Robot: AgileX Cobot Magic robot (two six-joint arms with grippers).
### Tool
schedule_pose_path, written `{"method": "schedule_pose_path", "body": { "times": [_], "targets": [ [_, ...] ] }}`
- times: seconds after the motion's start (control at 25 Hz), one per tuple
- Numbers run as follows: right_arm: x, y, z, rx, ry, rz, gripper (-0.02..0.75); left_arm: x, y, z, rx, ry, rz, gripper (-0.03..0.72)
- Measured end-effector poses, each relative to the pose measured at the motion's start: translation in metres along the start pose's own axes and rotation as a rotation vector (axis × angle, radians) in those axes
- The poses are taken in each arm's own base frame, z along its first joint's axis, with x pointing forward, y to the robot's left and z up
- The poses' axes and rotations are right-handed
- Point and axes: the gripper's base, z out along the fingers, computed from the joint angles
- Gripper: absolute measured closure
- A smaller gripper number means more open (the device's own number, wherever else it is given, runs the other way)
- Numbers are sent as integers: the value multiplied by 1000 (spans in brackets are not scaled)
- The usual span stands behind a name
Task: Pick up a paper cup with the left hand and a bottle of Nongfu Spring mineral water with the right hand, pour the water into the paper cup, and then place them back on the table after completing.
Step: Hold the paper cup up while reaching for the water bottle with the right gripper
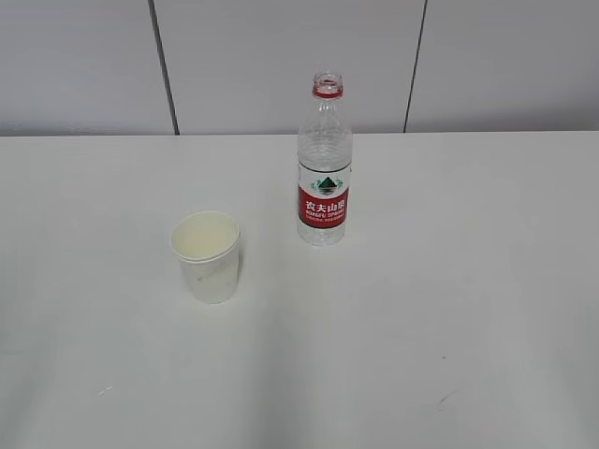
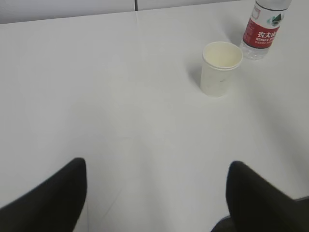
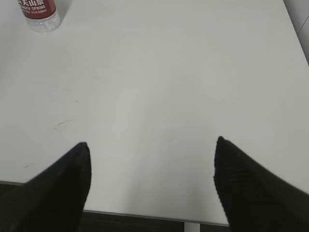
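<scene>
left hand [image 2: 157, 166] fingers apart, paper cup [image 2: 220, 67] well ahead | right hand [image 3: 152, 147] fingers apart, bottle [image 3: 39, 12] far ahead-left

Lighting's bright and flat, pretty even all over. Soft faint shadows sit under the cup [image 1: 207, 255] and bottle [image 1: 324, 165] on the white surface [image 1: 449, 309]. Exterior shot is a bit grainy, and both wrist views blur the near dark fingers [image 2: 46, 200].

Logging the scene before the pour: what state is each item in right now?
Paper cup: upright on the table, open top, contents unclear.
Bottle: upright, cap off, standing behind and to the right of the cup, apart from it.
Left claw: open, holding nothing, away from the cup.
Right claw: open, holding nothing, away from the bottle.
</scene>
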Motion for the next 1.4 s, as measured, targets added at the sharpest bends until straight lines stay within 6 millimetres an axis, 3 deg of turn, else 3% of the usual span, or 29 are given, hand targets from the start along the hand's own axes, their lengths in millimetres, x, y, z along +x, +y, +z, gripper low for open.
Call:
{"method": "schedule_pose_path", "body": {
  "times": [1.4],
  "targets": [
    [0,0,0,0,0,2,150,0,0,0,0,0,0,146]
  ]
}}
